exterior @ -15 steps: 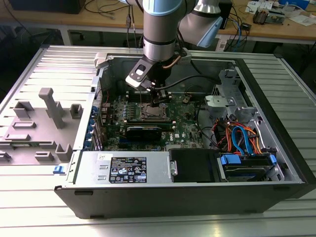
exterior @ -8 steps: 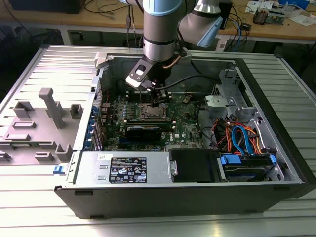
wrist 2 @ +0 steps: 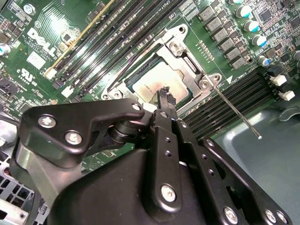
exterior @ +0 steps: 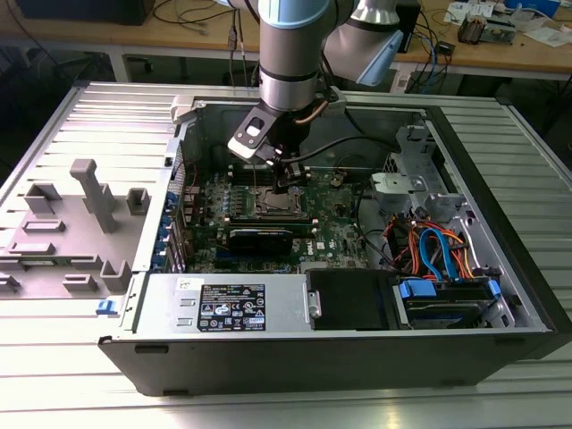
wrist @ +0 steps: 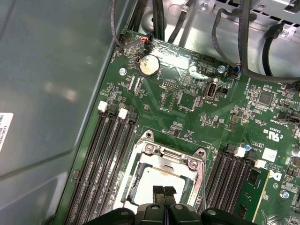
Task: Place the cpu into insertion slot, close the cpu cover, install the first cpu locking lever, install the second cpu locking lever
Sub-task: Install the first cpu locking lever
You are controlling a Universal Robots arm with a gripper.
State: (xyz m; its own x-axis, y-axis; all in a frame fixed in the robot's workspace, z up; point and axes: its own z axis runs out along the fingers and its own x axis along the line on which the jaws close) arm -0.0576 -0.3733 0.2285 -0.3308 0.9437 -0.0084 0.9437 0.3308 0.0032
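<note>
Inside the grey computer case, the small silver-grey square cpu lies in the black-rimmed insertion slot, thin silver cpu cover seemingly down. My gripper hangs above, clenched empty. A thin metal lever looks unlatched.

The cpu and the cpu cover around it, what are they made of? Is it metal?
The cpu looks metal-topped with a dull silver-grey finish: it glows softly and gives no mirror shine. The cpu cover seems to be bare shiny metal, maybe steel: its edges throw bright glints.
</note>
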